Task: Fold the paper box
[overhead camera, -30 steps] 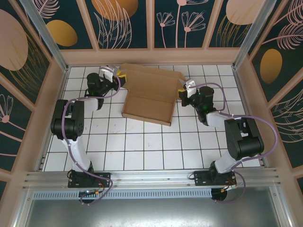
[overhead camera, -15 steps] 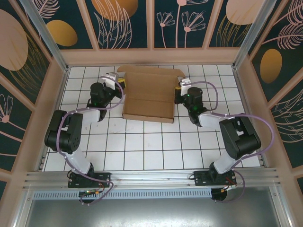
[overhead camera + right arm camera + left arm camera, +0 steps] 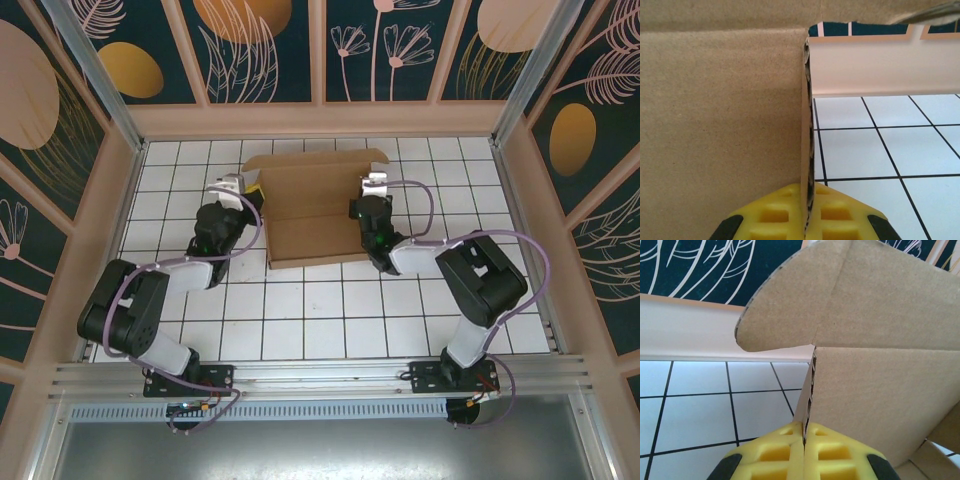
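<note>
The right gripper has drawn inward and the left one toward the front since a second ago, and the paper box (image 3: pixel 315 215), skewed then, now sits square to the tiles (image 3: pixel 320 320) at the table's far middle. At its ends, the left gripper (image 3: pixel 252 187) and right gripper (image 3: pixel 363 192) each clamp a raised side wall. The wrist views show yellow pads (image 3: pixel 775 455) pinching the corrugated edge. Open tiles lie nearer the bases.

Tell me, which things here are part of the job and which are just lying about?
Part of the job: brown cardboard paper box, partly folded; left gripper, clamped on its left wall; right gripper, clamped on its right wall.
Just there: white tiled table; dark flower-patterned wall panels; metal front rail.
</note>
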